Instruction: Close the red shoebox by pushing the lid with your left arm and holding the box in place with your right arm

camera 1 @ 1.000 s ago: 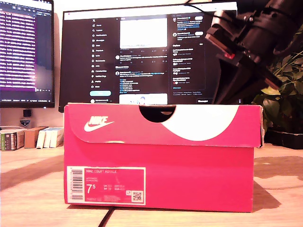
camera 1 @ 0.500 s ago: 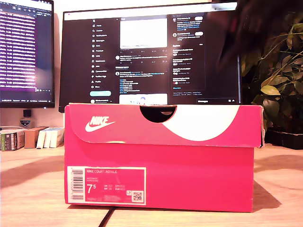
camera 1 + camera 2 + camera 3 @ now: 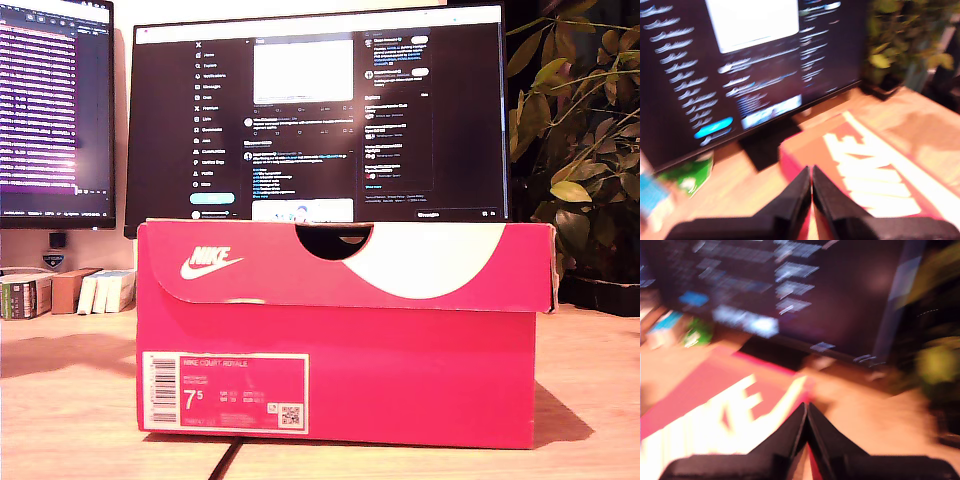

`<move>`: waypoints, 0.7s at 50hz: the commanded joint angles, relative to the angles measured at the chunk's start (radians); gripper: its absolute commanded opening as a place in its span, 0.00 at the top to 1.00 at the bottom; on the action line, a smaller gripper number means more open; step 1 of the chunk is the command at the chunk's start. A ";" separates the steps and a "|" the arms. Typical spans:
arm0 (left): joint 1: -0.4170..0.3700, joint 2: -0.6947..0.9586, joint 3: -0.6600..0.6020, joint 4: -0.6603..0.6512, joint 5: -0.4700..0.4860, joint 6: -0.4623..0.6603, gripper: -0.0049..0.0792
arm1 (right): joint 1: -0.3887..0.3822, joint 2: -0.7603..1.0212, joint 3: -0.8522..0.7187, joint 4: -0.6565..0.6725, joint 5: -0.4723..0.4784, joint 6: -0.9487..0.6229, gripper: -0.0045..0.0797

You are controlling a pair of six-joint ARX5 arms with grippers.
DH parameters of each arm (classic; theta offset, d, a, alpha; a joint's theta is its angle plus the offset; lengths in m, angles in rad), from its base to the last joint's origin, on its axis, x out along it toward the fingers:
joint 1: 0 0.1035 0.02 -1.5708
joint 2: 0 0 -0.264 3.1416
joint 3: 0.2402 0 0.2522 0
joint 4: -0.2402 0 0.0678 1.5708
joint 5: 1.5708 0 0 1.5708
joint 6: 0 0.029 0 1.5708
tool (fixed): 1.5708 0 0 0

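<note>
Both grippers are showing their black fingers pressed together on nothing: my first gripper (image 3: 811, 172) is hanging above the red cardboard shoebox with white lettering (image 3: 870, 175), my second gripper (image 3: 806, 410) likewise above that box, though this view is blurred. Neither arm is appearing in the exterior view, where the shoebox (image 3: 345, 335) is sitting lid-down on the wooden desk (image 3: 70, 400), before the wide dark monitor (image 3: 320, 120).

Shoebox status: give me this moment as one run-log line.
shoebox: lid down, looks closed | my first hand: shut, empty, above lid | my second hand: shut, empty, above lid | exterior view: no arm visible
</note>
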 commanded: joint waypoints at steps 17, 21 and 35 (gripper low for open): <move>-0.018 -0.238 -0.210 0.089 -0.025 -0.054 0.96 | -0.064 -0.262 -0.156 0.035 0.014 -0.033 0.96; -0.024 -0.287 -0.251 0.139 -0.029 -0.085 0.96 | -0.071 -0.341 -0.225 0.055 0.018 -0.026 0.96; -0.071 -0.447 -0.451 0.241 -0.147 -0.093 0.96 | -0.076 -0.593 -0.428 0.129 0.058 -0.047 0.96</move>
